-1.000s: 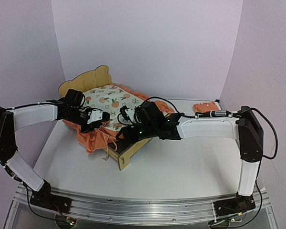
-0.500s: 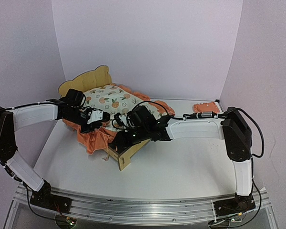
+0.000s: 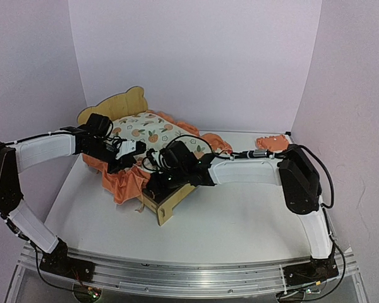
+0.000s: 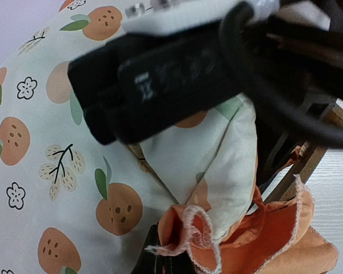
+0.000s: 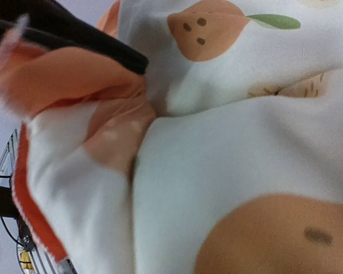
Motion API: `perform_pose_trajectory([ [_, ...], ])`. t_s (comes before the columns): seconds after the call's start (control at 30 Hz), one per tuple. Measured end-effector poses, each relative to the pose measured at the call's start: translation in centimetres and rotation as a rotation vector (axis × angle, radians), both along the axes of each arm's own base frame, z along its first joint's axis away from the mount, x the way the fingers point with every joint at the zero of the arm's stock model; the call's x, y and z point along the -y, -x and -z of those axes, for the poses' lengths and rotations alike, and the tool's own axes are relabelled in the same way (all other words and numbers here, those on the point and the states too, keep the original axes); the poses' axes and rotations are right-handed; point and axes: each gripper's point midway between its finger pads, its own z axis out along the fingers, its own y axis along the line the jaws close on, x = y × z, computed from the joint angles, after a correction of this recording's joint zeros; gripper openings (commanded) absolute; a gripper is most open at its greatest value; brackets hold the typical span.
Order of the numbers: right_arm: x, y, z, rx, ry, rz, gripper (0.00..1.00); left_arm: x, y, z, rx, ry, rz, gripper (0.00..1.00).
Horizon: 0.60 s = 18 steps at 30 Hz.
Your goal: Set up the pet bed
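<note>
1. The left gripper (image 3: 134,150) pinches the orange ruffle of the mattress pad (image 3: 148,132); the right gripper (image 3: 155,184) is clamped on its near corner.
2. Uneven pulls could drag the light pet bed (image 3: 117,104) or leave the pad bunched over a rail.
3. The bed sits back-left on the table (image 3: 240,214), its long axis diagonal, with the headboard toward the back-left corner.

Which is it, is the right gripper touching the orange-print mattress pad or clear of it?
Touching. In the right wrist view, a dark finger of the right gripper presses into the bunched ruffle of the orange-print mattress pad.
</note>
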Motion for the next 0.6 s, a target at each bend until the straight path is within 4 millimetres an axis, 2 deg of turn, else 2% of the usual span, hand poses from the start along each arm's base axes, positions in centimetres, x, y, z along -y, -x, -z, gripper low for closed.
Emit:
perform_pose_trajectory([
  [0.13, -0.5, -0.8, 1.1, 0.021, 0.01, 0.025, 0.0, 0.0, 0.0, -0.3, -0.017, 0.011, -0.016, 0.0],
  [0.33, -0.7, -1.0, 1.2, 0.024, -0.006, 0.034, 0.02, -0.1, 0.1, -0.1, -0.036, 0.012, -0.027, 0.0],
  [0.37, -0.8, -1.0, 1.3, 0.028, -0.012, 0.032, 0.05, -0.1, 0.1, -0.1, -0.04, 0.013, -0.026, 0.0],
  [0.5, -1.1, -0.4, 1.3, 0.031, -0.029, -0.012, 0.28, -0.1, 0.5, 0.0, -0.052, 0.015, -0.013, 0.0],
  [0.6, -1.1, 0.3, 1.1, 0.027, -0.03, -0.052, 0.37, 0.0, 0.8, 0.0, -0.056, 0.018, 0.002, 0.0],
])
